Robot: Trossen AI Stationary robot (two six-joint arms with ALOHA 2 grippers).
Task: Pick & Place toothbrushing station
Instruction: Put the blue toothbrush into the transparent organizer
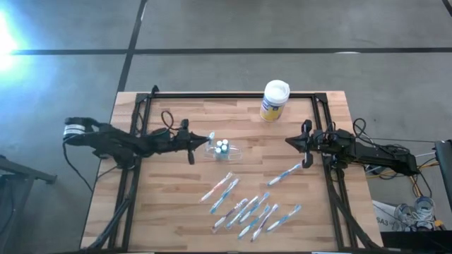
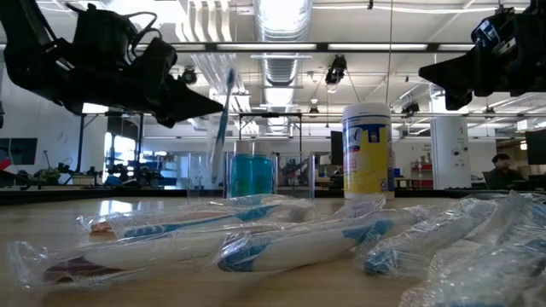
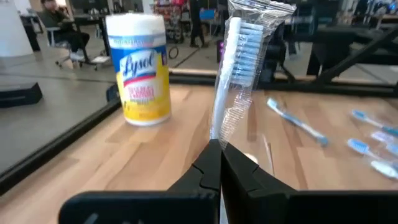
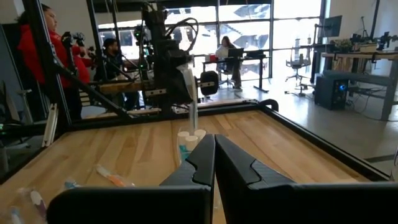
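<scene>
Wooden surface [image 1: 176, 204] inside a black frame, and at its middle sits the clear holder [image 1: 224, 149] with white-capped tubes [image 1: 222, 146] standing in it. Left tool [image 1: 210, 139] hangs just beside that holder, fingers pinched tight on a wrapped toothbrush [image 3: 239, 56], bristle head up in its clear wrapper. In the low view the brush [image 2: 224, 115] is tilted above the holder [image 2: 252, 175]. More wrapped toothbrushes [image 1: 247, 208] lie scattered on the near half of the surface, one [image 1: 284, 173] apart toward the right arm. Right tool [image 1: 288, 141] waits well off to the right, closed on nothing. Yellow-labelled wipes canister [image 1: 274, 100] stands at the far edge. People [image 4: 37, 56] show in the room beyond.
</scene>
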